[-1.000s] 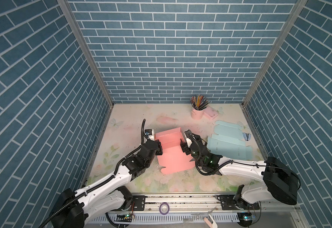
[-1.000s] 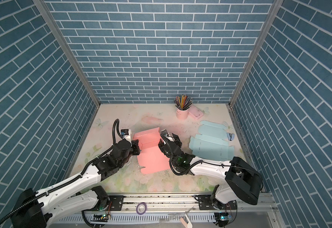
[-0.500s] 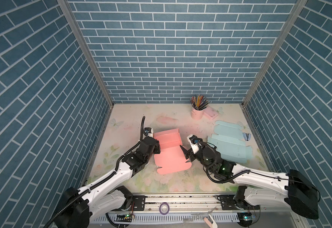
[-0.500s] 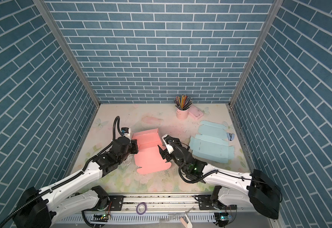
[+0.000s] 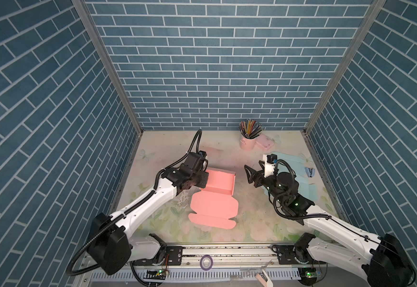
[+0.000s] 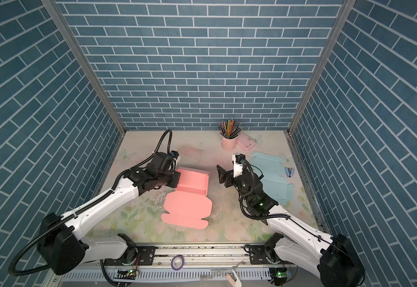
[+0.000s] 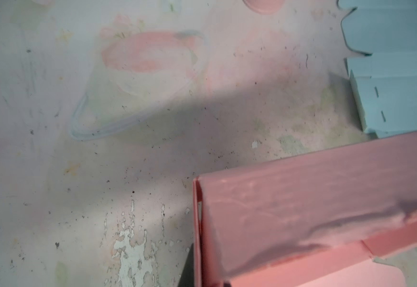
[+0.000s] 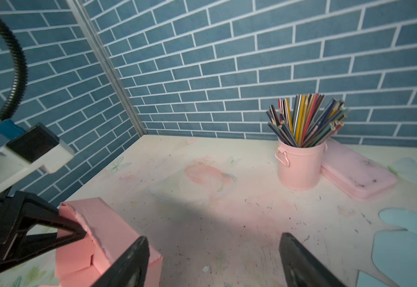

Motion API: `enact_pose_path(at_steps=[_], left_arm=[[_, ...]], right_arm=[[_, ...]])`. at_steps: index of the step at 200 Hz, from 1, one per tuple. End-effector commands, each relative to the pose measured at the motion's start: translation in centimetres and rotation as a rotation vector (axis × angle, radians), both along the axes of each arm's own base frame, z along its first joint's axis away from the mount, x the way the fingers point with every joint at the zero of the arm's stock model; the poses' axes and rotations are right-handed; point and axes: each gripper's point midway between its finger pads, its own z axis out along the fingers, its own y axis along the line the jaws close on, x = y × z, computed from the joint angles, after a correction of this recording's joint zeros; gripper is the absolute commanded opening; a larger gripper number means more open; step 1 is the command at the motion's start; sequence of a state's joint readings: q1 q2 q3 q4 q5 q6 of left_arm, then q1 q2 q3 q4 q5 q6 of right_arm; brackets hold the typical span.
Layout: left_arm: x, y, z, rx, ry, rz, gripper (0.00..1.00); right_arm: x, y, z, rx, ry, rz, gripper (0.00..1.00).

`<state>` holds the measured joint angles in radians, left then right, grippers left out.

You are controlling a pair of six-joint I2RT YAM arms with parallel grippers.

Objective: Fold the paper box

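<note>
1. The pink paper box [image 5: 213, 198] lies near the middle of the surface [image 5: 167, 151]. It is partly formed: the rear tray section has its walls raised, and the lid panel lies flat toward the front edge.
2. The left hand [image 5: 205, 179] is clenched on the tray's left wall.
3. The right hand [image 5: 247, 174] is released and empty, with its jaws spread wide. It sits off the tray's right side, with bare surface between it and the box.
4. Flat blue box blanks [image 5: 309, 191] lie at the right, partly under the right arm.
5. A pink pencil bucket [image 5: 247, 145] stands near the back wall. A pink case [image 5: 265, 143] lies just beside it.
</note>
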<state>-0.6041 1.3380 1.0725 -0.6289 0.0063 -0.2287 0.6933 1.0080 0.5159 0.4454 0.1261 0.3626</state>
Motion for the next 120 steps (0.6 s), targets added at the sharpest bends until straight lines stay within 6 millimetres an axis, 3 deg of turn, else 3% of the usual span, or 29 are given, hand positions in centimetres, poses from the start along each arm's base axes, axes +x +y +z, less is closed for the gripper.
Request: enact_pose_path(at_steps=[1,76,120], left_arm=[[-2.9,1.0,-1.5,0.093,0.18,-0.064,0.0],[-2.6,1.7,-4.9,0.297,0.393,-0.042,0.0],[-1.2,2.0,-7.8,0.406,0.442,-0.001,0.0]], right_arm=[[0.8,-0.7,-1.1,0.145,0.099,-0.002,0.83],[2.7,-2.1,-5.2,0.113,0.17,-0.046,0.81],[2.5,-3.3,-4.9,0.103,0.146,-0.076,0.8]])
